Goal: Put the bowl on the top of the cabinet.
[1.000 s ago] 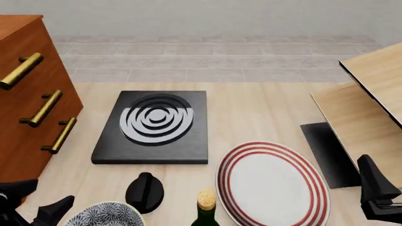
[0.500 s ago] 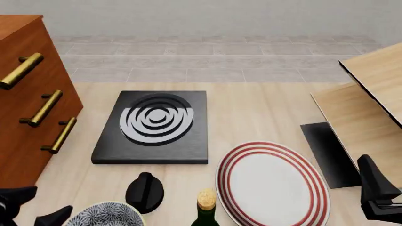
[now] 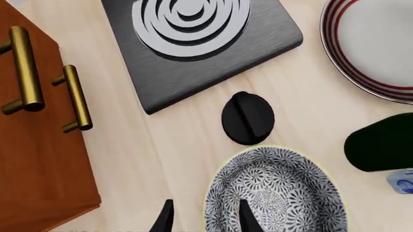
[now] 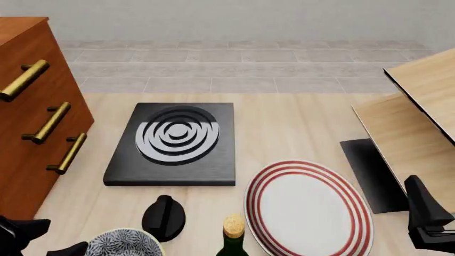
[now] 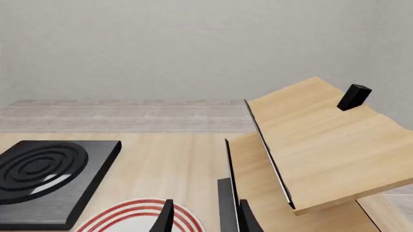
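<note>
The bowl (image 3: pixel 274 193), white with a dense blue-grey floral pattern, sits on the table at the near edge, seen partly in the front view (image 4: pixel 124 242). My left gripper (image 3: pixel 205 215) is open just above it. One finger (image 3: pixel 246 217) shows over the bowl's inside and the other (image 3: pixel 164 220) outside its rim. In the front view the left gripper (image 4: pixel 50 240) is at the bottom left beside the bowl. The reddish-brown cabinet (image 4: pixel 29 117) with brass handles stands at the left, also in the left wrist view (image 3: pixel 32 159). My right gripper (image 5: pixel 205 217) is open and empty at the near right (image 4: pixel 427 218).
A black hob slab with grey rings (image 4: pixel 174 141) lies mid-table. A black knob (image 4: pixel 163 216) lies just beyond the bowl. A corked green bottle (image 4: pixel 233 237) stands right of the bowl, then a red-ringed plate (image 4: pixel 309 208). Light-wood boards (image 4: pixel 419 117) and a black slab (image 4: pixel 370 173) are at the right.
My left gripper has moved toward the near edge of the table and sunk lower in the front view, closer to the bowl. The right arm and the objects have not moved.
</note>
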Tool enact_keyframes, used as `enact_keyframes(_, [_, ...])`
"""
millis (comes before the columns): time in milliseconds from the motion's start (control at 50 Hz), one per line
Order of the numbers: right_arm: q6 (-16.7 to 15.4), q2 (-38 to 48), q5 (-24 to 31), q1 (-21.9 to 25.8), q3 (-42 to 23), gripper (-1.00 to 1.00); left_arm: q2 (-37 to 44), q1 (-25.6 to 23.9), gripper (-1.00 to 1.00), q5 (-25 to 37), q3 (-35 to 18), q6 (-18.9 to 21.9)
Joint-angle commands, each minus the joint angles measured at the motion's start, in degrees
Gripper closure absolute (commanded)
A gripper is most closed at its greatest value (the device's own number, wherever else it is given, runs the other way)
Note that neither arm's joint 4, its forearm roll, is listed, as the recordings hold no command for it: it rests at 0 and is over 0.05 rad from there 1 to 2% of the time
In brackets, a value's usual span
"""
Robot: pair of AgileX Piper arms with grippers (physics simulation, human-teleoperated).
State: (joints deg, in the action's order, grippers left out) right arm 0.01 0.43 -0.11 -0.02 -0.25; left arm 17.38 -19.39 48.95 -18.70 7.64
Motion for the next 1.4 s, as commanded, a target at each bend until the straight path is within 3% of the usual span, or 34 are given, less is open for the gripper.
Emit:
enact_keyframes(20, [0.0,0.0,0.0,0.0,0.0,-1.0,1.1,-1.6,-1.0,0.5,0.2,-1.8])
enact_keyframes(580, [0.0,0.0,0.0,0.0,0.0,-1.0,2.0,-4.1,-1.0,-0.2,2.1,-2.2])
enact_keyframes(1160, [0.0,0.0,0.0,0.0,0.0,-1.0,7.4,-1.3,-1.0,-7.5,6.9,-0.9])
enact_keyframes(1220, [0.0,0.0,0.0,0.0,0.0,-1.0,8.2,-2.2,-1.0,-7.6,7.2,-2.6])
enact_keyframes(1400, [0.0,0.0,0.0,0.0,0.0,-1.0,9.2,-0.5,-1.0,-9.4,7.8,-0.9])
